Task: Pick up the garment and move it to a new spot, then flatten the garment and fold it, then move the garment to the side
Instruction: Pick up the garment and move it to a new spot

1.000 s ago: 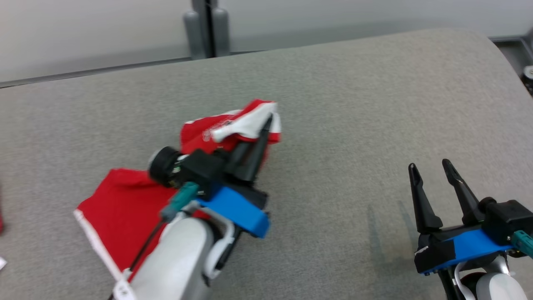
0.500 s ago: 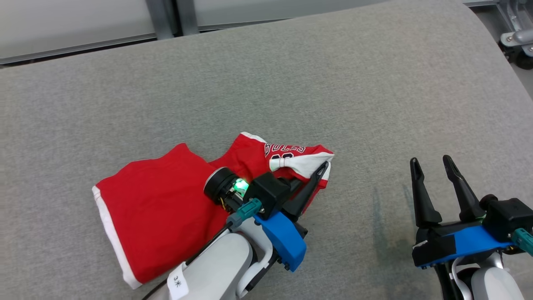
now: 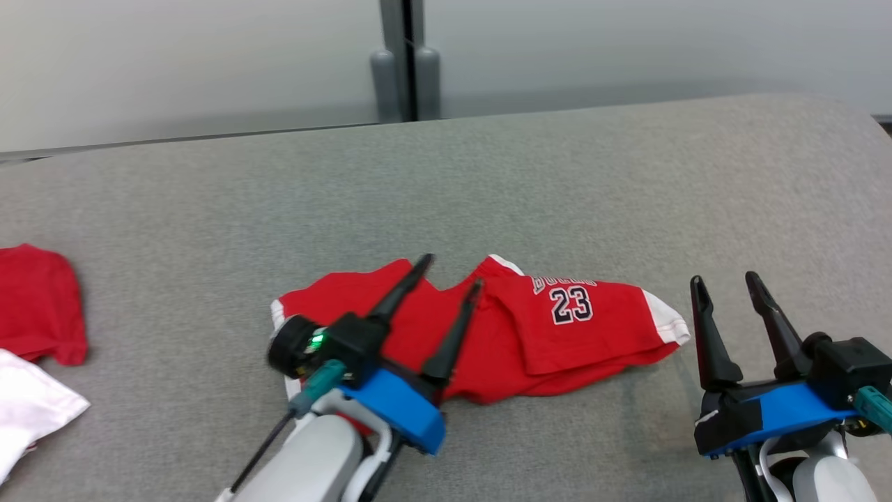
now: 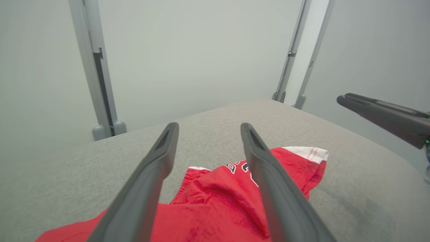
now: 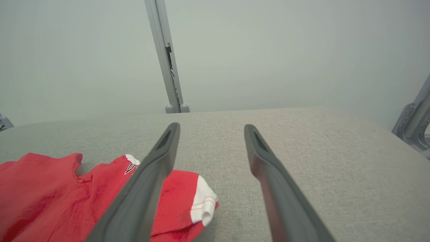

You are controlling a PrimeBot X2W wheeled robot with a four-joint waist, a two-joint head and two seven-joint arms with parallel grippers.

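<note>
The garment, red shorts with white hems and a "23" print, lies loosely spread and creased on the grey padded table. My left gripper is open above the garment's middle, with nothing between its fingers. The left wrist view shows the left gripper with jaws wide apart over the garment. My right gripper stands open just right of the garment's white-hemmed end, apart from it. Seen from the right wrist, the right gripper is over bare table, and the garment lies to its lower left.
A second red cloth and a white cloth lie at the table's far left. A grey post and a pale wall stand behind the far edge. One finger of the right gripper crosses the left wrist view.
The left gripper has opened and let go of the garment, which now lies spread on the table. The head camera has shifted. The right gripper stays open as before.
</note>
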